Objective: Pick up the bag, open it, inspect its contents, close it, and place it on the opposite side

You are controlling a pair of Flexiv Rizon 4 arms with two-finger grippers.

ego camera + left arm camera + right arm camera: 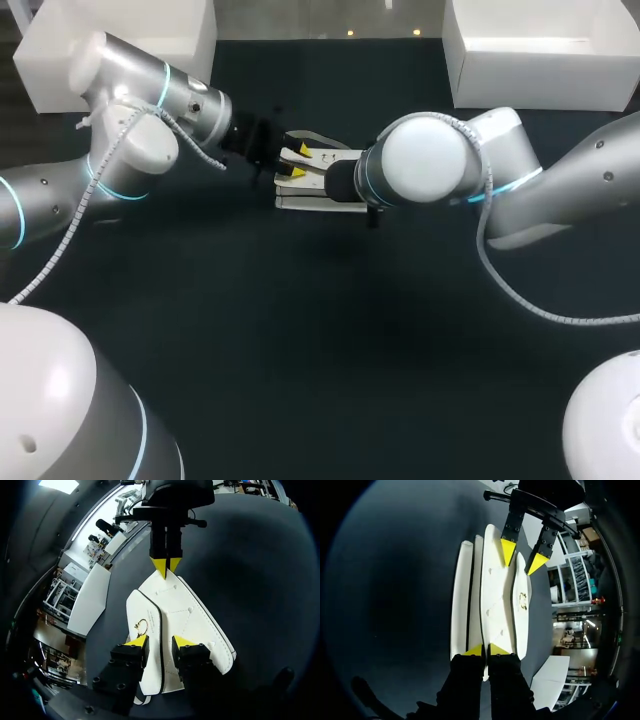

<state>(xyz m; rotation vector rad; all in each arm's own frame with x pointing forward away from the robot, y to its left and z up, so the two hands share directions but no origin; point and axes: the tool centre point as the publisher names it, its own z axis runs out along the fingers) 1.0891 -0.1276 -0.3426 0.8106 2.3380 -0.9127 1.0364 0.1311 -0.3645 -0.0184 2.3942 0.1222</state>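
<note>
Head view: white bag lies flat on the dark table, just toward 12 o'clock from centre. Left gripper sits at its 9 o'clock end; the right arm's wrist covers the 3 o'clock end. White boxes at 11 o'clock and 1 o'clock are well apart, so no obstruction.

Left wrist view: own fingers are spread, straddling the flap without clamping it. Ahead, the right gripper has its tips pressed together on the bag's far edge.

Right wrist view: that pinch is on a thin panel edge. Judgement: light, fairly stiff, smooth (probably slippery). Best hold is the flap edge.
</note>
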